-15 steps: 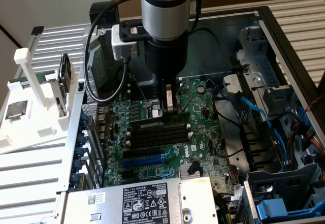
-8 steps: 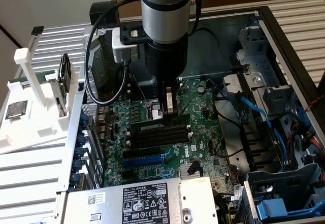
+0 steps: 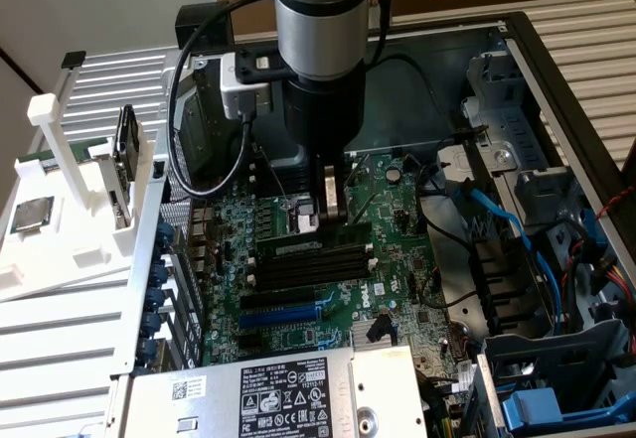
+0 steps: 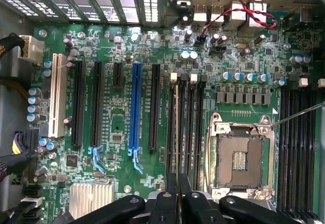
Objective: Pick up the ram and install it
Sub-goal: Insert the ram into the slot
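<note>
1. Jaws are closed on the ram, with the fingertips (image 4: 171, 186) holding it between them. They are down inside the open computer case (image 3: 556, 90), low over the motherboard (image 3: 397, 210).
2. Ram (image 4: 176, 127) is held on edge above a bank of four black memory slots (image 4: 195, 132). It is not yet in a slot and reads as a thin pale line along the slots' length.
3. That line runs straight in between the two fingertips, so the jaws grip the ram from both sides.
4. The jaws pinch the edge and do not only rest on top of it.
5. In the exterior view, one dark finger (image 3: 331, 198) drops from the grey arm (image 3: 318, 21) to the slot bank, tip right at the slots.
6. Processor socket (image 4: 238, 158) lies just beside the bank, on the side away from the ram, with its metal frame and contact field showing.
7. On the exterior view's left, a white rack (image 3: 60, 249) sits outside the case. A square silver chip (image 3: 30, 215) lies on it, well apart from the jaws.
</note>
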